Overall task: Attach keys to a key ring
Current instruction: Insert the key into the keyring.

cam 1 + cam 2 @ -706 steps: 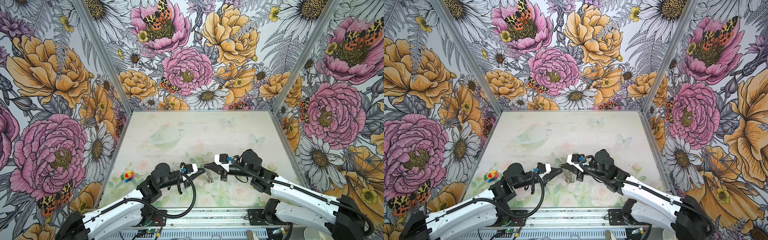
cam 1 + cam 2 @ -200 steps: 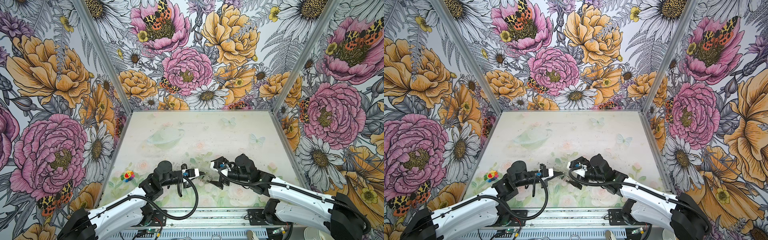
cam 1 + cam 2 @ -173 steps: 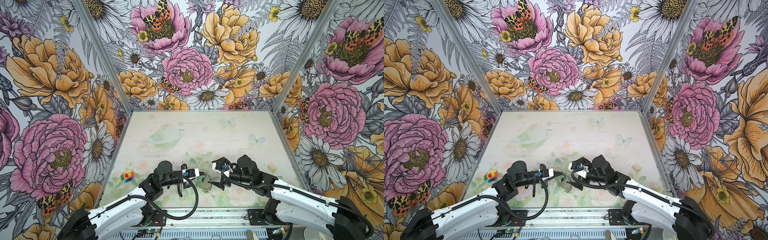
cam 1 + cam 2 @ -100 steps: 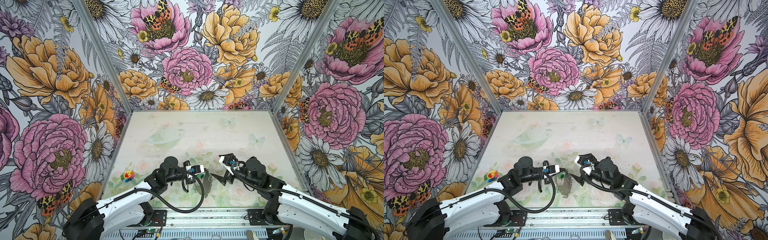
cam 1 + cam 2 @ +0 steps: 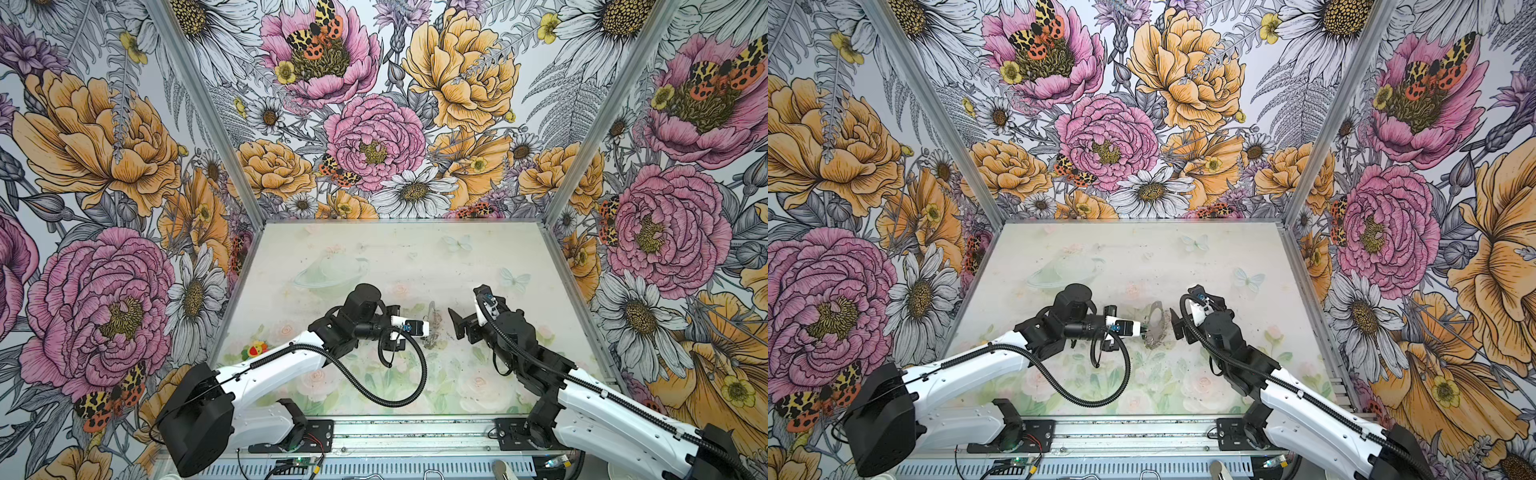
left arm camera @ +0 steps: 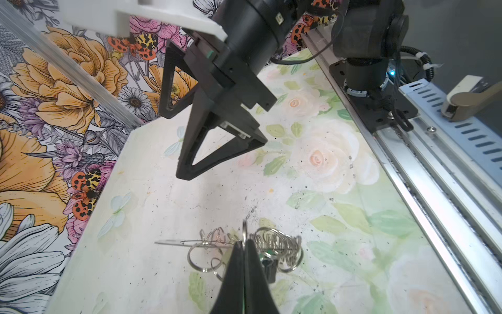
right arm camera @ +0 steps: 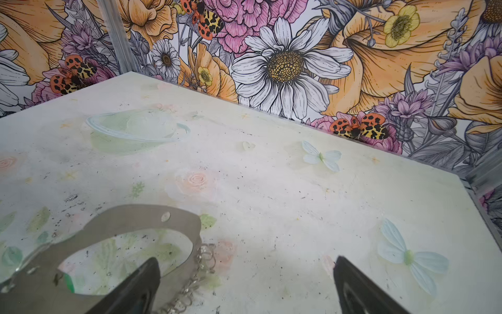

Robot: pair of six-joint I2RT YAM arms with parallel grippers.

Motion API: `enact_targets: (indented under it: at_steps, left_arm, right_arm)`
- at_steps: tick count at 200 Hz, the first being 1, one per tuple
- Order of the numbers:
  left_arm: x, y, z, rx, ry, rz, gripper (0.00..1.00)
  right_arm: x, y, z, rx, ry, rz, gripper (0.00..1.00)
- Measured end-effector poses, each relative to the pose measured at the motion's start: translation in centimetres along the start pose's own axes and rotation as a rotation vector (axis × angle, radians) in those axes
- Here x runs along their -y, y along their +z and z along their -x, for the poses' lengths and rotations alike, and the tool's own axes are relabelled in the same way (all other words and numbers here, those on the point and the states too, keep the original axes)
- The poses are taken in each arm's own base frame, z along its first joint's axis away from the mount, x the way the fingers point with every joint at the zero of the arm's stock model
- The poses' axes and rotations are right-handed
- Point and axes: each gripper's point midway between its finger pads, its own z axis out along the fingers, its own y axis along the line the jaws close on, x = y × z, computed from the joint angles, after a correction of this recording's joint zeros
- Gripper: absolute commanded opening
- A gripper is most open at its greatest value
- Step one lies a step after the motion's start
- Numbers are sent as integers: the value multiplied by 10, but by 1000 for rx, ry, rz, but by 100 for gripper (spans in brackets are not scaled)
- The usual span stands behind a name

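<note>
The key ring (image 5: 1156, 326), a grey horseshoe plate edged with small silver wire rings, hangs on edge well above the table (image 5: 415, 257). My left gripper (image 5: 1144, 328) is shut on its rim, and a wire ring pokes out between the tips of the left gripper (image 6: 244, 242). Of the keys, a green tag corner and one dark key (image 6: 269, 267) show behind those fingers. My right gripper (image 5: 457, 326) stands open just right of the ring, touching nothing. In the right wrist view the plate (image 7: 135, 220) sits beside one of its fingers (image 7: 130, 288).
A small colourful toy (image 5: 254, 348) lies near the left wall. The metal rail (image 5: 415, 432) with both arm bases runs along the front edge. Flowered walls close in the left, back and right sides.
My left gripper has taken the key ring from my right one and carried it farther from the front rail. My right gripper has drawn back to the right, now open.
</note>
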Motion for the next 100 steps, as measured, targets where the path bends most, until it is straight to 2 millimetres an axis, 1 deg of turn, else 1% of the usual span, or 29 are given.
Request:
enact_targets:
  at_steps: [19, 48, 54, 62, 73, 87, 100]
  left_arm:
    - [23, 2, -10, -21, -18, -37, 0]
    - [60, -1, -34, -69, -68, -66, 0]
    - [65, -3, -38, -75, -77, -64, 0]
    - [70, -6, -41, -79, -82, -57, 0]
    - [71, -10, -43, -78, -84, -40, 0]
    - [69, -14, -39, -62, -78, -21, 0]
    - [66, -15, -34, -44, -66, -6, 0]
  right_arm:
    - [-7, 6, -11, -43, -14, 32, 99]
    - [-29, 15, -35, -135, -65, 145, 100]
    - [-35, 15, -38, -146, -74, 179, 97]
    - [-43, 14, -40, -151, -87, 225, 91]
    - [-56, 11, -39, -144, -99, 306, 86]
    - [-70, 6, -35, -124, -116, 396, 81]
    - [-80, 2, -35, -114, -136, 461, 73]
